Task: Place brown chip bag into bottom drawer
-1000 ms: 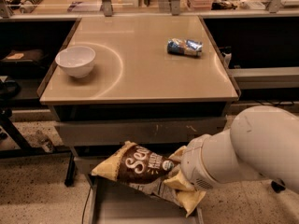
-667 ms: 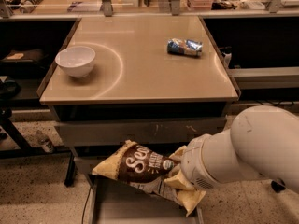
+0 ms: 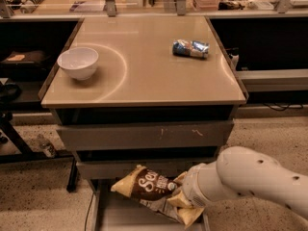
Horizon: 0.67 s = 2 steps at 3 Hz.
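The brown chip bag (image 3: 149,189) with cream-yellow ends hangs tilted just above the open bottom drawer (image 3: 120,218), a grey tray pulled out at the foot of the cabinet. My gripper (image 3: 180,198) is at the bag's right end, low in the view, at the end of my white arm (image 3: 250,182). The arm's wrist covers the gripper, and the bag's right end is partly hidden behind it.
A white bowl (image 3: 78,62) stands on the beige tabletop (image 3: 144,76) at the left. A small blue-and-silver packet (image 3: 191,48) lies at the back right. Two shut grey drawers (image 3: 144,136) are above the open one. Speckled floor lies on both sides.
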{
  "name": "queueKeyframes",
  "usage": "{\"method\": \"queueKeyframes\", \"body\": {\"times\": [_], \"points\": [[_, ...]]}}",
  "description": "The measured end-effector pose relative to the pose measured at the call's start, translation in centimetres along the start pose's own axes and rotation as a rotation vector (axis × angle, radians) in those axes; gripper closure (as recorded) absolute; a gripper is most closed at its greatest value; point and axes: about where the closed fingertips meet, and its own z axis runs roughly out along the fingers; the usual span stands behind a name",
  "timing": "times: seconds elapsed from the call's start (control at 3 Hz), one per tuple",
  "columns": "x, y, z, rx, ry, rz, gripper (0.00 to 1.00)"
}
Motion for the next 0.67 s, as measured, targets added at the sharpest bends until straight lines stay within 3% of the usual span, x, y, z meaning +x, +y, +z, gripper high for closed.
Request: {"method": "queueKeyframes", "body": {"times": [0.33, 0.67], "points": [[4.7, -2.4, 5.6, 0.013, -0.016, 0.074, 1.0], [7.4, -5.1, 8.9, 0.03, -0.049, 0.117, 1.0]]}}
